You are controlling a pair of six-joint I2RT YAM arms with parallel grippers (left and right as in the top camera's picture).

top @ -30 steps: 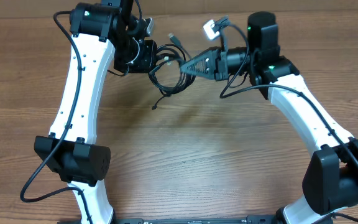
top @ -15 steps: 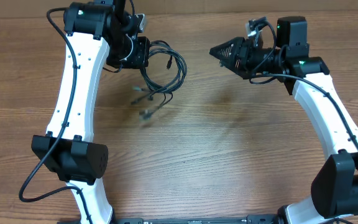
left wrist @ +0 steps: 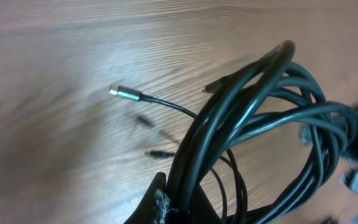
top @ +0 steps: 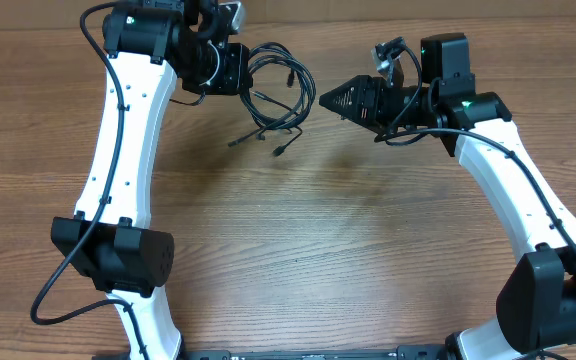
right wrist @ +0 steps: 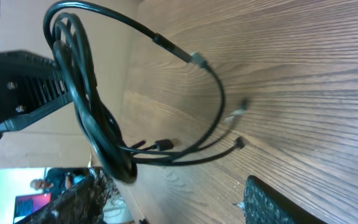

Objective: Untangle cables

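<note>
The cables (top: 276, 92) hang as one looped black bundle at the back of the table, with loose plug ends (top: 280, 151) dangling above the wood. My left gripper (top: 245, 70) is shut on the bundle's upper left side. In the left wrist view the strands (left wrist: 253, 106) run up from the pinched fingertips (left wrist: 160, 202), and a silver-tipped plug (left wrist: 117, 93) sticks out left. My right gripper (top: 325, 100) stands open just right of the bundle, pointing at it, holding nothing. From the right wrist, the bundle (right wrist: 87, 99) is ahead of the spread fingers (right wrist: 272, 202).
Brown wooden table (top: 298, 250) all round. Both white arms reach in from the front edge, the left arm (top: 123, 150) and the right arm (top: 513, 190). Thicker black robot cables run along each arm.
My right gripper let go of the bundle, opened and pulled back right, then came partway back toward it. My left gripper kept its hold and swung the bundle slightly toward the back of the table.
</note>
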